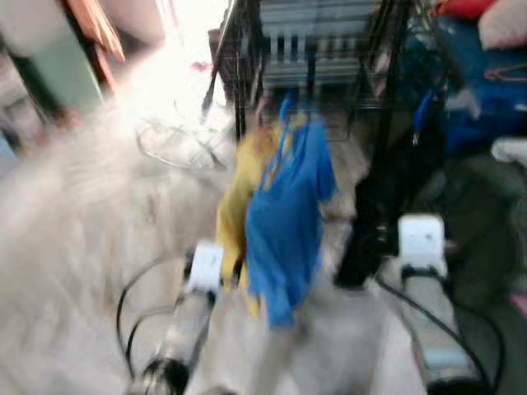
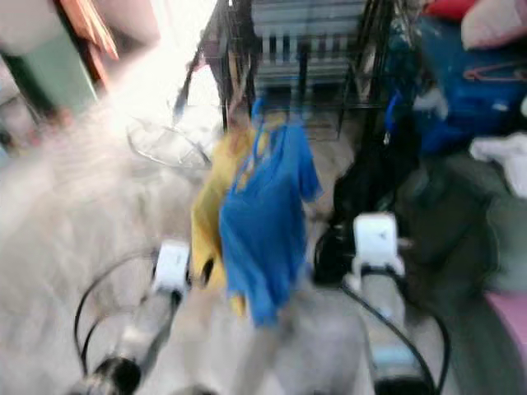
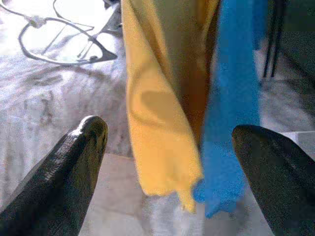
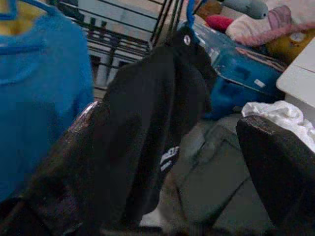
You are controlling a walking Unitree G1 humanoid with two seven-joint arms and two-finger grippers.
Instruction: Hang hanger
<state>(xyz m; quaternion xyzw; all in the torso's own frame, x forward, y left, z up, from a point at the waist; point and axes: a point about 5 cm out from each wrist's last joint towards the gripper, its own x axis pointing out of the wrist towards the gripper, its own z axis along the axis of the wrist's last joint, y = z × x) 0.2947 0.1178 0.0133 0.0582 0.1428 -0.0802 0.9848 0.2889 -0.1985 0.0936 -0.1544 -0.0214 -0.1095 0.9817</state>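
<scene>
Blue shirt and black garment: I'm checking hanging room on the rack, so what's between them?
Nothing hangs between the blue shirt and the black garment; the right wrist view shows rack bars behind the gap.

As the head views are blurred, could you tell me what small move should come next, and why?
Probably hold still until the view steadies. The blue shirt and yellow shirt already hang at the black rack, and both the left gripper and right gripper are open.

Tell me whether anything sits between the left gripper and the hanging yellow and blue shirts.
Nothing visible does. The left gripper is open, and between its fingers the yellow shirt and blue shirt hang straight ahead over bare pale floor. The black garment hangs off towards the right gripper.
</scene>
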